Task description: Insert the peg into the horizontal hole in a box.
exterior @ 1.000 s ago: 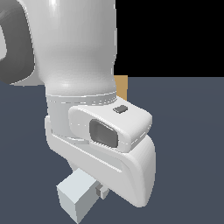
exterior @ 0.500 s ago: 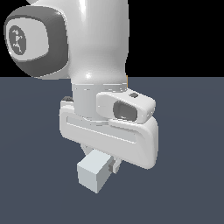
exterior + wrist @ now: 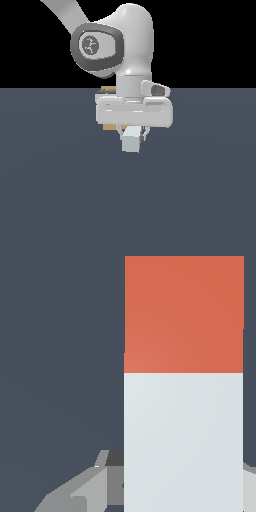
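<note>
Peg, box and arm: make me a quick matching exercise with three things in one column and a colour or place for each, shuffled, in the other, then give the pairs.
Things:
1. peg
2. box
3. floor

Descriptions:
A. dark blue-grey, beneath everything
B. light grey-white with a red-orange end, held between the jaws
C. tan, mostly hidden behind the robot's hand in the exterior view

Pairs: 1-B, 2-C, 3-A
</note>
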`<state>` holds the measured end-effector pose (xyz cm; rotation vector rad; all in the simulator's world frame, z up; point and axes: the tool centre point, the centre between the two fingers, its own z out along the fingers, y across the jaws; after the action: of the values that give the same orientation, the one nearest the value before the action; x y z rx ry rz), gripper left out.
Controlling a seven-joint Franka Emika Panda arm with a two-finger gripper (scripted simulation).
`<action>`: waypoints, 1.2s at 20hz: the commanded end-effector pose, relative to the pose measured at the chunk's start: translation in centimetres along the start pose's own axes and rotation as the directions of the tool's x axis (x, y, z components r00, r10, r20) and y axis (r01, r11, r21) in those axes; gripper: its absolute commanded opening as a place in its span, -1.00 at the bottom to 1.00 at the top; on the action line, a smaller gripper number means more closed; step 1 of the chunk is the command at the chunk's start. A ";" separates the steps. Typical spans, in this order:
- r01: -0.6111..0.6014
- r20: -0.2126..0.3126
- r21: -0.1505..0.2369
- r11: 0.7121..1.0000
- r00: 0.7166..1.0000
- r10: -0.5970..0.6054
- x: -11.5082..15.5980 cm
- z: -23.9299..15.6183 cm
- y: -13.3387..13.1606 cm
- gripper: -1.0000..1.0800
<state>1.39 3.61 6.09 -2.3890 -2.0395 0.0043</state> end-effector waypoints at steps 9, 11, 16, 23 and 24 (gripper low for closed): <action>0.195 -0.001 -0.003 0.981 0.981 -0.195 8.3 -1.9 -1.7 -1.00; 0.197 -0.001 -0.003 0.981 0.981 -0.197 8.3 -1.9 -1.8 -1.00; 0.198 -0.001 -0.004 0.980 0.980 -0.198 8.3 -2.1 -1.7 -1.00; 0.199 -0.001 -0.001 0.980 0.980 -0.199 8.4 -1.9 -1.8 -1.00; 0.199 -0.001 -0.001 0.980 0.980 -0.199 8.6 -1.9 -1.9 -1.00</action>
<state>0.79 12.13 7.84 -2.1734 -2.2651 0.0074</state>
